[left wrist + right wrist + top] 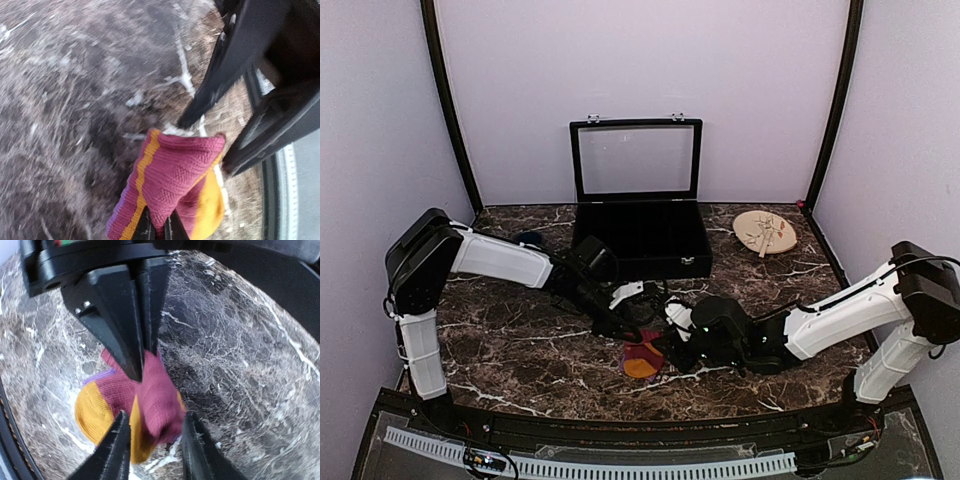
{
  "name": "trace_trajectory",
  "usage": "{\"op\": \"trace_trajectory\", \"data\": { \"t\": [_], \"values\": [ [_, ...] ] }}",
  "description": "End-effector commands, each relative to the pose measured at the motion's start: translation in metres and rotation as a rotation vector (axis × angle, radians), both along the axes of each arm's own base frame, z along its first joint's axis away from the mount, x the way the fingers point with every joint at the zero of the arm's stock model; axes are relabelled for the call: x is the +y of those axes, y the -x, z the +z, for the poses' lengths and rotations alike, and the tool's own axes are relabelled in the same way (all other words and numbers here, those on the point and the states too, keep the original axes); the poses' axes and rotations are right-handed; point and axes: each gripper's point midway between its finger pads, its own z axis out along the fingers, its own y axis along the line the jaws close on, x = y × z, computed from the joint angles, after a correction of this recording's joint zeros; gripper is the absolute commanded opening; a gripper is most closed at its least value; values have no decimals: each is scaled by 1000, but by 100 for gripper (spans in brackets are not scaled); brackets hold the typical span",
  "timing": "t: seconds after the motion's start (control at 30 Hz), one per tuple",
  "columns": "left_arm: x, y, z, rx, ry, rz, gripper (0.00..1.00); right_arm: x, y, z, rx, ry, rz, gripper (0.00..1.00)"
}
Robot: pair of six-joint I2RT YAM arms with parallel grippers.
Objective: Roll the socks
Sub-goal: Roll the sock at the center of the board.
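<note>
Toward the near edge of the dark marbled desk, about midway between the two arms, lies the maroon sock. It is bunched up, with its orange toe toward the front. Both arms reach in low over it.

The left gripper is pressed together on a fold of the maroon knit and pinches the fabric between its tips. The right gripper stands spread. Its two fingers are apart, one on each side of the raised fold, and they do not clamp it. In the right wrist view, the left arm's closed fingers come down onto the same fold from above.

Farther back, in the middle of the desk, sits a black box. Its glass-paned lid is propped upright. The inside is dark, and I cannot tell whether anything lies in it.

To the right of the box is a round wooden plate bearing a few pale bits too small to name. To the left of the box, a dark blue cup peeks out behind the left arm, its contents hidden.
</note>
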Motion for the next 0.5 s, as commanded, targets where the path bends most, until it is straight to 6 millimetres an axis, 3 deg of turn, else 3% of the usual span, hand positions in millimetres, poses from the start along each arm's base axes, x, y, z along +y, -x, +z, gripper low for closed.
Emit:
{"op": "trace_trajectory", "data": {
  "t": [0.0, 0.1, 0.47],
  "values": [
    [2, -23, 13, -200, 32, 83, 0, 0, 0, 12, 33, -71, -31, 44],
    [2, -27, 14, -267, 45, 101, 0, -3, 0, 14, 64, -99, -46, 49],
    [-9, -35, 15, -511, 89, 164, 0, -29, -12, 30, 172, -240, -124, 51]
  ]
}}
